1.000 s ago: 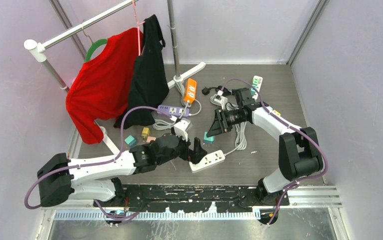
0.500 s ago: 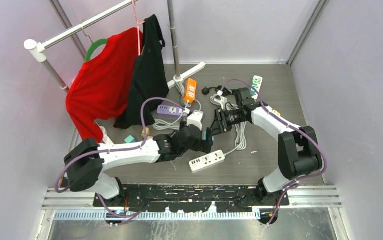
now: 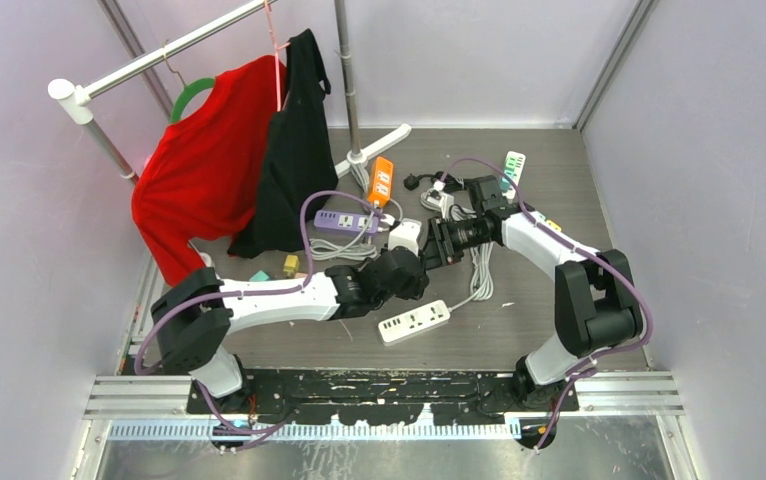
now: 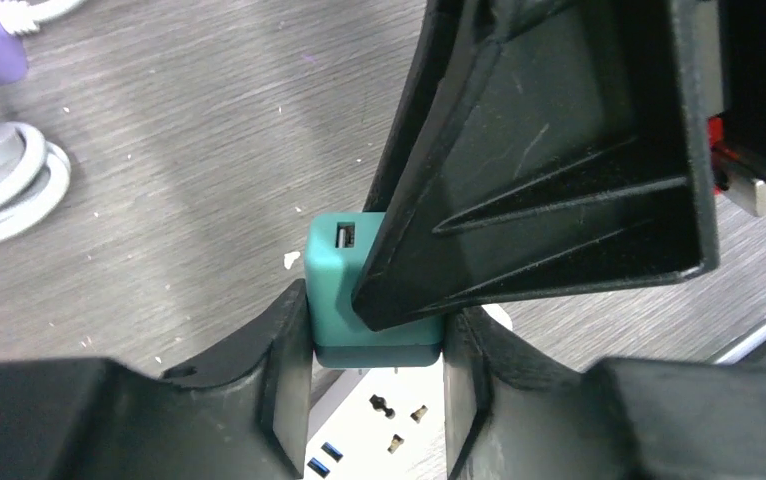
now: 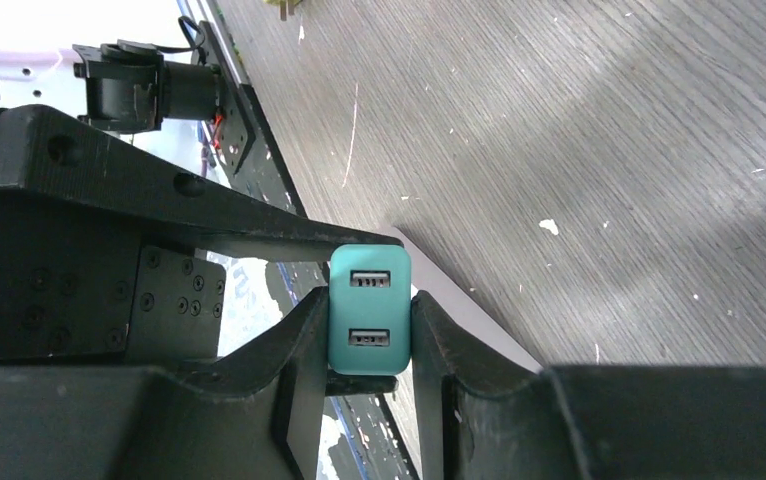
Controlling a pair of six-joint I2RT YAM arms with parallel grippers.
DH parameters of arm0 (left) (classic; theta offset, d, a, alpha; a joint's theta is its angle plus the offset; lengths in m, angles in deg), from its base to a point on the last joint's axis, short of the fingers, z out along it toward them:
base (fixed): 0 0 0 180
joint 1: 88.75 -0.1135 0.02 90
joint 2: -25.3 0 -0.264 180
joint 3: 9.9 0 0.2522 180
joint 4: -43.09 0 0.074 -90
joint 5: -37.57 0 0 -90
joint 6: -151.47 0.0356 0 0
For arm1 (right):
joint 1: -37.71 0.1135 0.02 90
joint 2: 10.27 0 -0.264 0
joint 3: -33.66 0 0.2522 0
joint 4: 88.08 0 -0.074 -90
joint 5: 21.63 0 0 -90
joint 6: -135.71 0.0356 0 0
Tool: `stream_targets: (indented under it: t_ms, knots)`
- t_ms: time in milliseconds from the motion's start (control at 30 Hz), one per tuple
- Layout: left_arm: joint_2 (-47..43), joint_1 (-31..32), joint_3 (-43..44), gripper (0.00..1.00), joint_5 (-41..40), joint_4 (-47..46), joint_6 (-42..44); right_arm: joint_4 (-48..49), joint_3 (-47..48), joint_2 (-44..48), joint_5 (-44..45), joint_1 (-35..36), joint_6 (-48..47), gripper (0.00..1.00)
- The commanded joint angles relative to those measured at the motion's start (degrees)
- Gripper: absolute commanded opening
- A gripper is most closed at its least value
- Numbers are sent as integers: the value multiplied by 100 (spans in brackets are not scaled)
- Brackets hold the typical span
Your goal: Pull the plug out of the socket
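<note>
Plug (image 4: 331, 300) teal, held just above white power strip (image 3: 414, 322) | left gripper (image 4: 374, 340) clamped on its sides | right gripper (image 5: 369, 330) pinching it too | surface: grey wood-grain board (image 3: 519, 330), white flecks | room: lilac walls (image 3: 459, 50), clothes rail (image 3: 174, 45) back left

Pretty clearly a robotics lab cell: plain pale wall panels (image 3: 459, 50) on metal frame posts (image 3: 614, 62) box in a grey wood-grain desk (image 3: 569, 170). Random props too: a white clothes rail (image 3: 159, 55) with shirts (image 3: 199, 170), and loose power strips (image 3: 382, 180).

Left gripper (image 4: 377, 338) around teal plug (image 4: 333, 285)
</note>
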Motion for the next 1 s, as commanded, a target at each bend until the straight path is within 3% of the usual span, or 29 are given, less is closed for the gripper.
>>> stream_targets:
  t_ms: [0,33,133,267,400,633,967]
  knots:
    - [-21,-44,159,20,-244,-41,91,-54,231,48,-199,-9,27,14]
    - [-44,-44,141,12,-244,-47,100,-65,235,50,-199,-17,18,18]
    - [-163,-54,19,3,-275,-56,132,-114,249,68,-168,-10,-34,29]
    - [-411,-65,-286,0,-455,-87,156,-276,315,122,-59,-14,-278,50]
    - [-683,-72,-649,0,-867,238,160,-398,317,213,-24,-14,-685,63]
    - [-1085,-75,-850,0,-1765,2117,-326,-437,297,217,-27,-12,-832,66]
    - [-1331,-83,-1233,0,-3047,3843,-1678,-445,283,184,14,-19,-876,66]
